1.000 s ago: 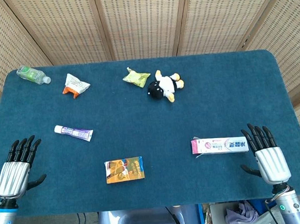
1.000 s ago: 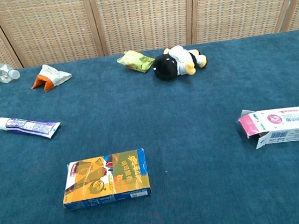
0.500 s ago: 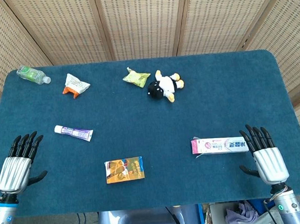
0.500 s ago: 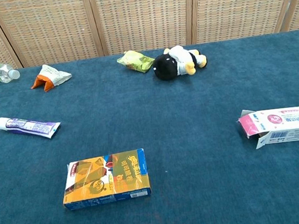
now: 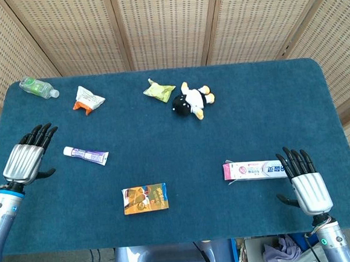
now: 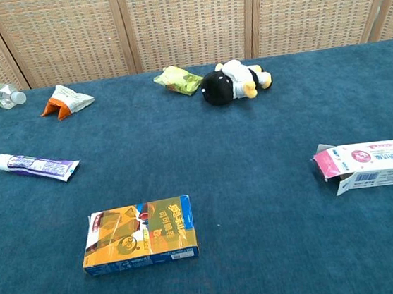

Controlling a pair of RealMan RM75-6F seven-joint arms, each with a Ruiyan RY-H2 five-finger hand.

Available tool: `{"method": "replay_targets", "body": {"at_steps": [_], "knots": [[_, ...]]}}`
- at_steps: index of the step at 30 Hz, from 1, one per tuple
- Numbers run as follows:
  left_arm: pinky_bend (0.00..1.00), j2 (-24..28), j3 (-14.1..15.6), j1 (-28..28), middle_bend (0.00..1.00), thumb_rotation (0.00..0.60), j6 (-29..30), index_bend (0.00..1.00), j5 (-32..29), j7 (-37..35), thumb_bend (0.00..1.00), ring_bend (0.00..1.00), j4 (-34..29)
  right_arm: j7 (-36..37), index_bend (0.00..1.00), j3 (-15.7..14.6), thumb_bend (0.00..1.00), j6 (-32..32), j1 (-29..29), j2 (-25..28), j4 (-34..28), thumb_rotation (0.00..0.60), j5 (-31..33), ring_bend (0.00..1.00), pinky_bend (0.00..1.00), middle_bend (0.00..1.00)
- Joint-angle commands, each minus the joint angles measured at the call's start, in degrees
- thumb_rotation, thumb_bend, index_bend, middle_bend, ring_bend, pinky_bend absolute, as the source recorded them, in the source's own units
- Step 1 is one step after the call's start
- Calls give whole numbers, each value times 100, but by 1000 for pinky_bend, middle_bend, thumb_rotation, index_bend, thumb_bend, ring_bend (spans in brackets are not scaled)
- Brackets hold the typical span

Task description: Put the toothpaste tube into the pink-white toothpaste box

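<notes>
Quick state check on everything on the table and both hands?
toothpaste tube: lying flat, capped, untouched
toothpaste box: lying on its side, left end flap open
orange carton: flat, closed
water bottle: on its side
left hand: open, holds nothing
right hand: open, at the box's right end

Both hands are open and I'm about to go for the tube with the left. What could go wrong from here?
The toothpaste tube lies flat on the cloth, so the left hand may push it instead of lifting it. The pink-white toothpaste box is loose and light; with only its left end open, it may slide unless the right hand steadies it. The orange box lies between them.
</notes>
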Motion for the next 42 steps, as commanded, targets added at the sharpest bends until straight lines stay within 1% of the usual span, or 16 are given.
{"method": "replay_targets", "body": {"at_steps": [1,4,7,9,11,13,20,31,42], "knots": [[218,-104,-66,-341,72,600,-516,65,-300,132,168,76,362,-8,0,-3,0,-31,8,-14,11,600,18,0,0,0],[221,-200,-62,-560,90,600,-916,88,-542,339,168,84,607,-14,0,-7,0,-61,16,-37,33,600,36,0,0,0],[237,-324,-69,-768,129,600,-1295,146,-830,508,168,108,834,-24,0,-2,0,-84,26,-54,50,600,51,0,0,0],[248,-417,-66,-874,154,600,-1487,225,-989,583,168,124,966,-14,0,1,0,-87,25,-58,56,600,63,0,0,0],[255,-515,-56,-965,168,600,-1638,266,-1124,651,168,134,1093,-6,0,6,0,-96,25,-65,73,600,82,0,0,0],[258,-642,-27,-1054,173,600,-1762,270,-1238,727,168,139,1248,4,0,11,0,-109,29,-71,91,600,100,0,0,0],[276,-969,76,-1217,206,600,-1916,271,-1410,858,168,166,1677,-2,0,13,0,-144,46,-109,131,600,120,0,0,0],[276,-1257,151,-1473,211,600,-2141,285,-1586,1022,168,167,1990,11,0,15,0,-140,54,-147,176,600,122,0,0,0],[297,-1523,288,-1711,276,600,-2321,372,-1907,1453,168,209,2137,105,0,45,0,-66,34,-130,194,600,138,0,0,0]]}}
